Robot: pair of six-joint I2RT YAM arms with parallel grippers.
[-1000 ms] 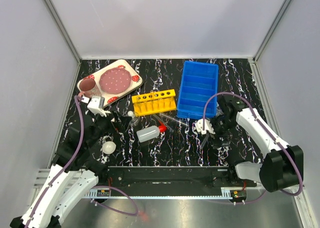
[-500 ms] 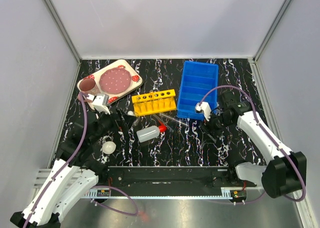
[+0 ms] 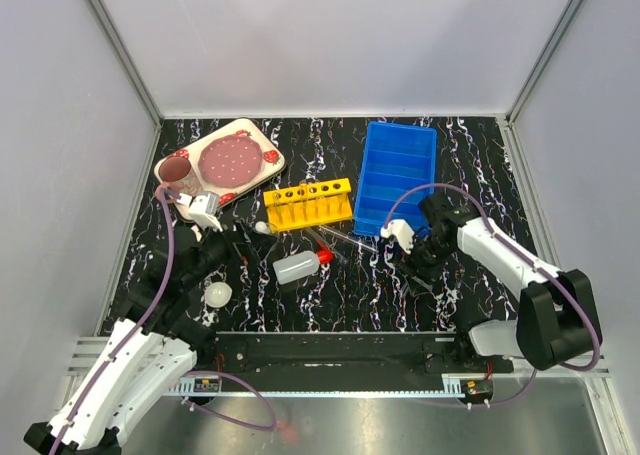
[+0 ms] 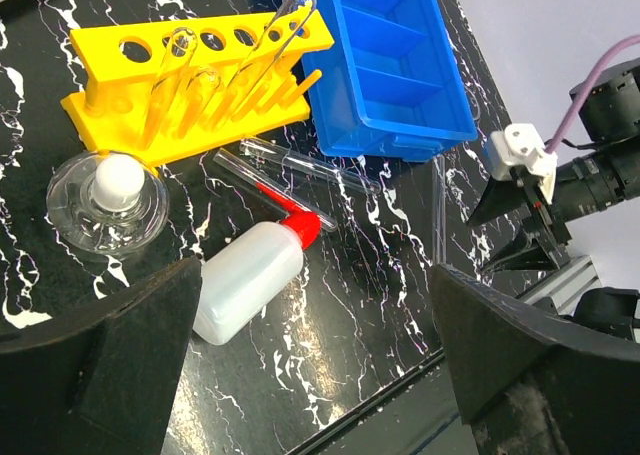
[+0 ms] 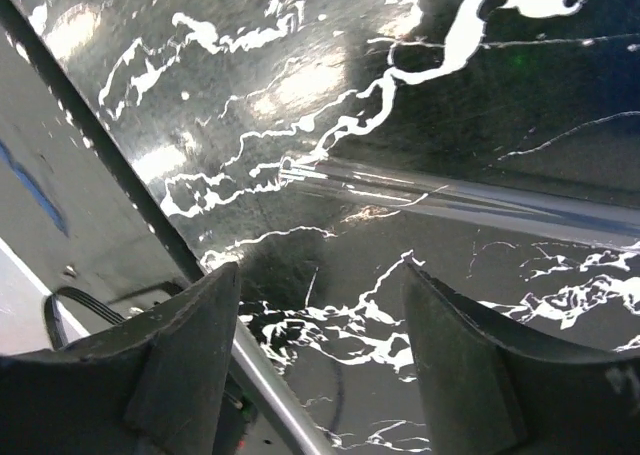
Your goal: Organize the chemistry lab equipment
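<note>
Right hand (image 5: 320,285) spread apart, empty. Test tube (image 5: 440,197) flat on tabletop (image 5: 300,65): light, slick, brittle glass; grip mid-length, gently.

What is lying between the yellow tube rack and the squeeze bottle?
Loose clear test tubes lie flat between the yellow rack and the squeeze bottle, seen clearly in the left wrist view.

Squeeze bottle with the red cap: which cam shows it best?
Left wrist: the squeeze bottle lies on its side, close, whole, red cap clear. Top external shows the bottle small, in front of the yellow rack. Right wrist shows no bottle, only one test tube on the table.
</note>
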